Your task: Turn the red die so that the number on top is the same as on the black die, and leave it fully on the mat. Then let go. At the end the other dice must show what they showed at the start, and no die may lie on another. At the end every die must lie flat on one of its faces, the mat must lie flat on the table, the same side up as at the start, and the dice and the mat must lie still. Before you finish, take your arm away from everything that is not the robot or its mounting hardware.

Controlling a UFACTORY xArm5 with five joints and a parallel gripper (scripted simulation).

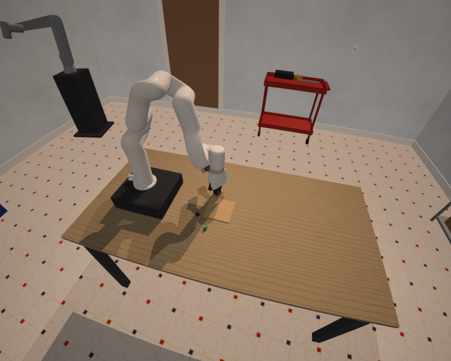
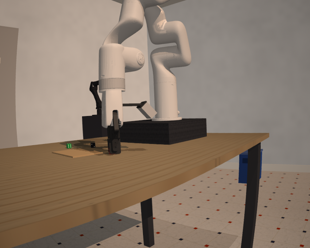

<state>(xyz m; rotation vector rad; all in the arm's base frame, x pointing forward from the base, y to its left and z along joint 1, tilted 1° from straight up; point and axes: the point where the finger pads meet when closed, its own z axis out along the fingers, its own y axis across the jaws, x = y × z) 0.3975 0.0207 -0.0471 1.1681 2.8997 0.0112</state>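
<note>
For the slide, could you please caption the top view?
Gripper shut on red die beside mat; black die nearby.

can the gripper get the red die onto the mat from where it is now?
Probably yes. The gripper is shut on the red die, low over the table just off the mat's near edge. Nothing stands between them; the black die and green die lie off to the side.

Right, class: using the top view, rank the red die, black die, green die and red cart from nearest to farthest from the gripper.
1. Red die: between the fingers of the gripper, at the mat's edge.
2. Black die: on the table, beside the mat.
3. Green die: on the table, beyond the black one.
4. Red cart: on the floor by the back wall.
</note>
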